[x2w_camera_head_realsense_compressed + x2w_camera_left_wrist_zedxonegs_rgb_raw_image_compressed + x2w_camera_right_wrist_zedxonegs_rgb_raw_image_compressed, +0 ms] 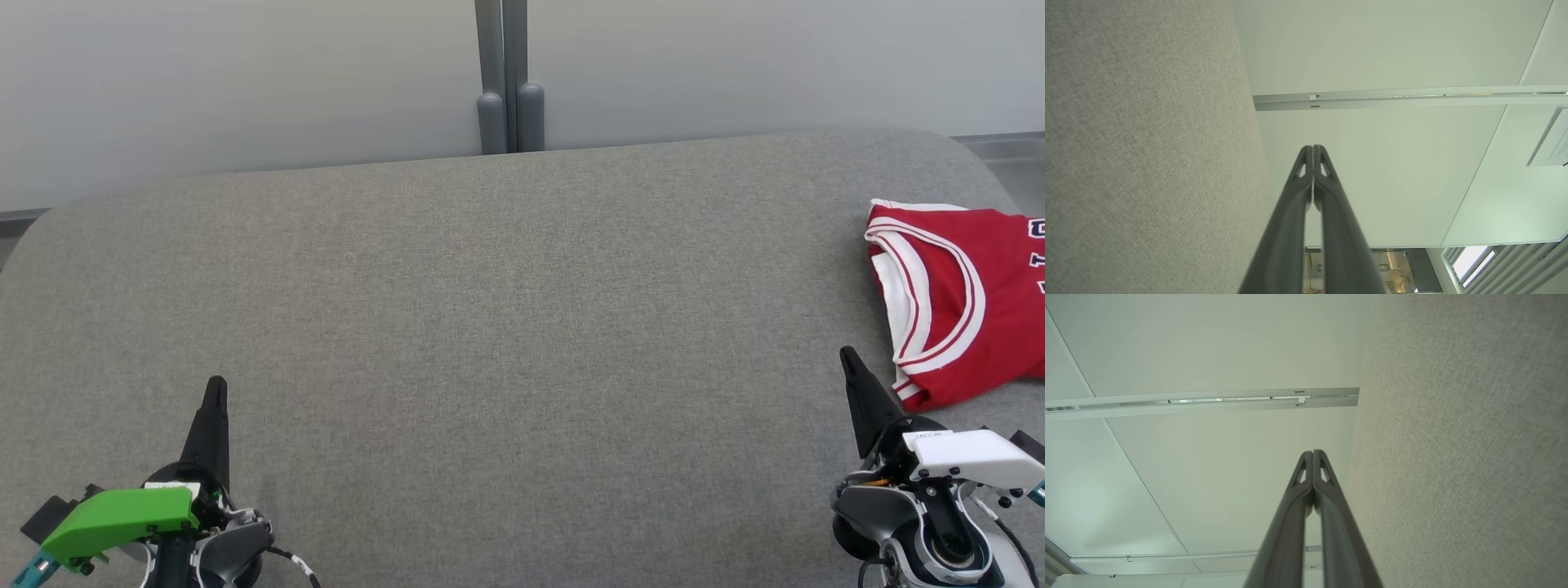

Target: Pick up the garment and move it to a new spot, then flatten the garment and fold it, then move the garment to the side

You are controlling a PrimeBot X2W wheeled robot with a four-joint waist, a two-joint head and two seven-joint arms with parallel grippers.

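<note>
The garment (963,302), a red jersey with white-and-red trim, lies folded at the right edge of the grey fabric table (506,327), partly cut off by the frame. My right gripper (849,355) rests at the lower right, just left of the garment's near corner, fingers pressed together and empty. At the lower left my left gripper (216,384) is shut too, holding nothing, far from the garment. In the left wrist view my left gripper (1313,148) shows its tips touching; the right wrist view shows my right gripper (1313,452) the same way.
A pale wall with a grey vertical post (508,77) stands behind the table's far edge. The table's corners are rounded. Both wrist views look along the table surface (1139,155) toward white wall panels (1208,465).
</note>
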